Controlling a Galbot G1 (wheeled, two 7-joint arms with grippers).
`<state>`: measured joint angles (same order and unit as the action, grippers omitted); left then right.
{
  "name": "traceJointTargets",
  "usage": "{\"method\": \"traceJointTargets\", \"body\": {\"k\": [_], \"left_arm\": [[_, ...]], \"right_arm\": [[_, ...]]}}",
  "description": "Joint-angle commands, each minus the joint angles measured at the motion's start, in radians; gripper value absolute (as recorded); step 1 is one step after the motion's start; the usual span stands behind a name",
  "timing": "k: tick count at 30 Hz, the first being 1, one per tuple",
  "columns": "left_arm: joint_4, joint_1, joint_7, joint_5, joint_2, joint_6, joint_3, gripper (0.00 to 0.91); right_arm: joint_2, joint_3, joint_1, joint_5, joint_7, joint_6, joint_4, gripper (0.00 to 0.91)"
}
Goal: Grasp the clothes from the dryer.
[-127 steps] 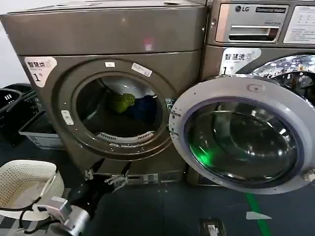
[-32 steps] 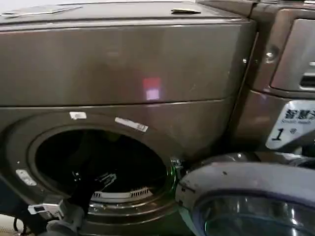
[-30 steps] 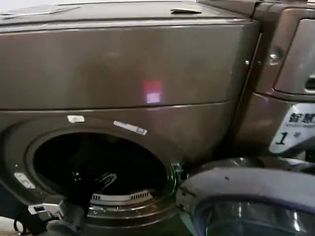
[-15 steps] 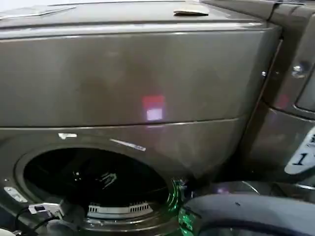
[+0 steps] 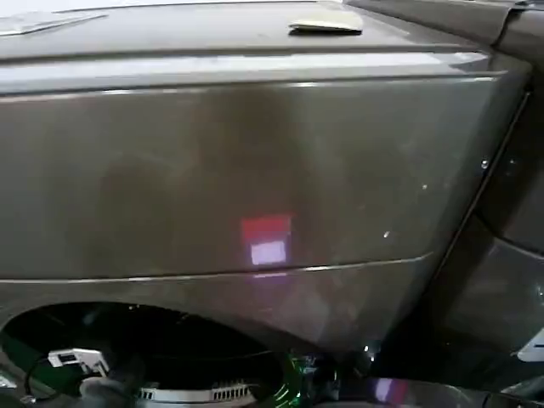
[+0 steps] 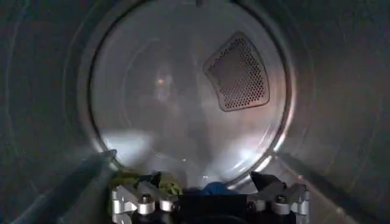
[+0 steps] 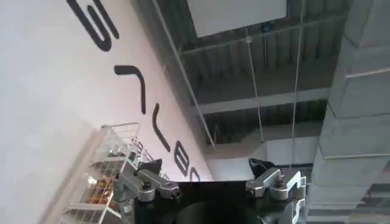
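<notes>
The bronze-brown dryer stands right in front of me, its dark porthole low at the left. My left arm reaches in through it. Inside the drum, my left gripper is open, its fingers spread wide just above the clothes. The yellow-green garment lies by one fingertip and the navy-blue garment peeks up between the fingers, both on the drum floor. My right gripper is open and empty, pointing up at a wall and ceiling away from the machine.
A perforated mesh vent sits in the drum's back wall, and a raised baffle runs along its side. A flat card lies on the dryer's top. A wire rack stands by the lettered wall.
My head view has drawn closer to the dryer's front panel; the porthole and open door slid down and partly out of frame. My left arm went through the porthole into the drum.
</notes>
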<state>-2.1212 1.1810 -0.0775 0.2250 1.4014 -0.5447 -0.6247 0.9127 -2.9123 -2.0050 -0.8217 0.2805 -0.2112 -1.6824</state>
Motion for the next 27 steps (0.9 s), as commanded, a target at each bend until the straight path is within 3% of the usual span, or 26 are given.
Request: {"method": "traceJointTargets", "body": {"k": [1, 13, 27], "left_arm": [[0.344, -0.300, 0.003, -0.016, -0.007, 0.049, 0.065, 0.907], [0.723, -0.566, -0.002, -0.080, 0.019, 0.129, 0.141, 0.907], [1.026, -0.803, -0.004, -0.090, 0.019, 0.185, 0.163, 0.907]], "right_arm": [[0.002, -0.007, -0.007, -0.001, 0.000, 0.001, -0.001, 0.907], [-0.006, -0.008, -0.007, -0.001, 0.005, 0.000, 0.007, 0.907], [-0.010, -0.007, -0.004, -0.003, 0.009, 0.004, 0.020, 0.907]]}}
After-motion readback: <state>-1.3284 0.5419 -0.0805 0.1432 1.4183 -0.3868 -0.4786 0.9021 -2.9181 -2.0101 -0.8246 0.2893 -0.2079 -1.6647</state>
